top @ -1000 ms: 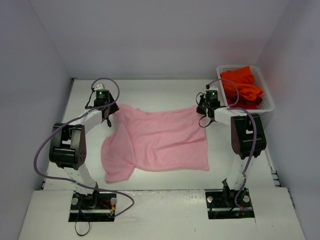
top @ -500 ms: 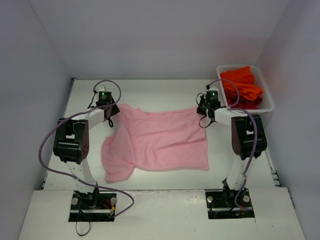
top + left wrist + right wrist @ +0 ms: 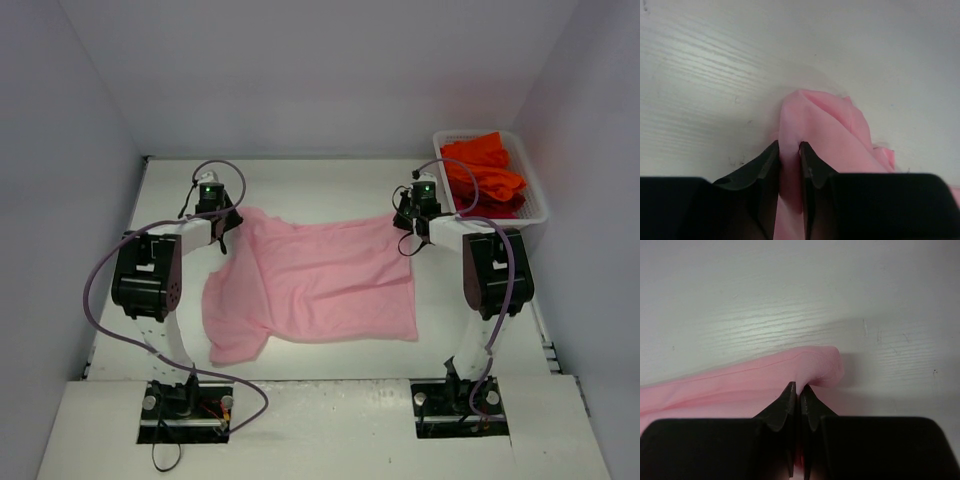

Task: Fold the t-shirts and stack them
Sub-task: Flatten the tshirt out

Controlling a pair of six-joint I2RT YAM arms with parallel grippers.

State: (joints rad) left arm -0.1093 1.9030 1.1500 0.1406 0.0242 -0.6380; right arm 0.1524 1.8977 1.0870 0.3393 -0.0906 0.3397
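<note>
Top external shows the pink t-shirt (image 3: 320, 285) spread mid-frame on the worktop (image 3: 320, 185), left hand (image 3: 789, 149) and right hand (image 3: 799, 388) each pinching an upper corner.

Plain pale walls (image 3: 300, 80) stand beyond the left claw (image 3: 224, 217) and right claw (image 3: 404, 222); white wood-grain table (image 3: 320, 185) beneath them, softly lit.

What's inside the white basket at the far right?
Crumpled orange-red t-shirts fill the white mesh basket. How many there are, and the basket's bottom beneath them, cannot be seen.
</note>
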